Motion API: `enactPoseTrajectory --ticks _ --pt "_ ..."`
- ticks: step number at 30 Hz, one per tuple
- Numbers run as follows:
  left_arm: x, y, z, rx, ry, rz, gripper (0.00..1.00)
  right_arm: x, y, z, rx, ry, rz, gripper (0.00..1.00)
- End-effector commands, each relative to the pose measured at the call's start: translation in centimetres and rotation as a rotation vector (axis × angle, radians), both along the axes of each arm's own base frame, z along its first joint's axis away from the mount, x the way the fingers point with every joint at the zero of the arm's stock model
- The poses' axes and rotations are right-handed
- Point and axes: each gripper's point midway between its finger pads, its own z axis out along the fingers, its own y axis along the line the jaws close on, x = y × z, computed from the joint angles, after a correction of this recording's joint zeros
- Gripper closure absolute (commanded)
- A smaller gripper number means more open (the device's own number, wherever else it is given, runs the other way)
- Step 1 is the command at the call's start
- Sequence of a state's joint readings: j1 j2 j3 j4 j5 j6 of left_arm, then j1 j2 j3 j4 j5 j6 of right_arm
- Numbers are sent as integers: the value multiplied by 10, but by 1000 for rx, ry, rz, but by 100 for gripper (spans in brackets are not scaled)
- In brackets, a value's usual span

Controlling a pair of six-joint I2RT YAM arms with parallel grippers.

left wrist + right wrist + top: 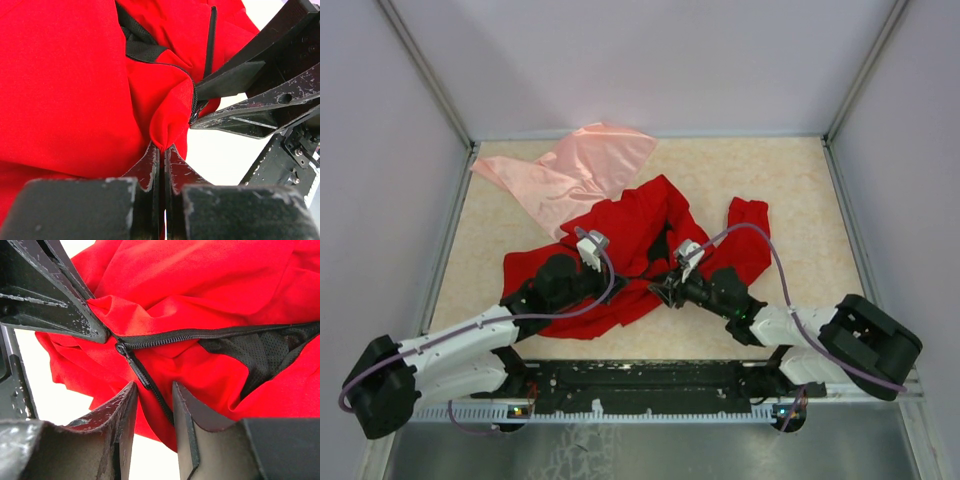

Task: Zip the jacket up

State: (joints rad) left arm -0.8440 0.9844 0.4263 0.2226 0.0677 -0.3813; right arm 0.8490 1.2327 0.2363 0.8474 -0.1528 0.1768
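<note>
Starting at the right pincer: its jaws stand apart, closed on nothing, and a black strip hanging from the slider passes down between them. I cannot tell if this strip is the pull tab or the second tape. The slider sits just ahead of the tips, a little to their left. From it the zipper line runs to the right of this pincer, nearly crosswise to the fingers, toward the black mesh lining, where the front is not yet joined. Just beyond the slider, the left pincer is closed tight on a fold of the jacket, which lies crumpled on the surface under both arms. I judge the right arm is nearer to the slider, so it should close on the strip and pull along that line while the left one anchors the cloth.
</note>
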Motion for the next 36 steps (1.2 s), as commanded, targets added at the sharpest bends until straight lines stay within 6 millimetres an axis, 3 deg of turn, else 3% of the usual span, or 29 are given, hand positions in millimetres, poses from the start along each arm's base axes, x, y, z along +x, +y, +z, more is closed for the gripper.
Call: enactPoseTrajectory --ticks 1,8,17,22,29,36 --pt "-3 -11 29 -77 -29 -45 100 1 12 39 124 -103 26 68" --pt "-4 -15 27 -81 -17 -63 100 -11 18 50 166 -134 91 72" --pt "-5 -16 28 -84 -11 -71 100 -11 19 48 164 -136 93 98" --pt "-1 -11 22 -52 -13 -41 100 -9 12 52 155 -156 64 100" --pt "6 5 10 35 -7 31 100 16 -17 49 8 -151 -124 100" --pt "9 19 1 70 -5 97 100 48 -67 55 -74 -103 -352 100"
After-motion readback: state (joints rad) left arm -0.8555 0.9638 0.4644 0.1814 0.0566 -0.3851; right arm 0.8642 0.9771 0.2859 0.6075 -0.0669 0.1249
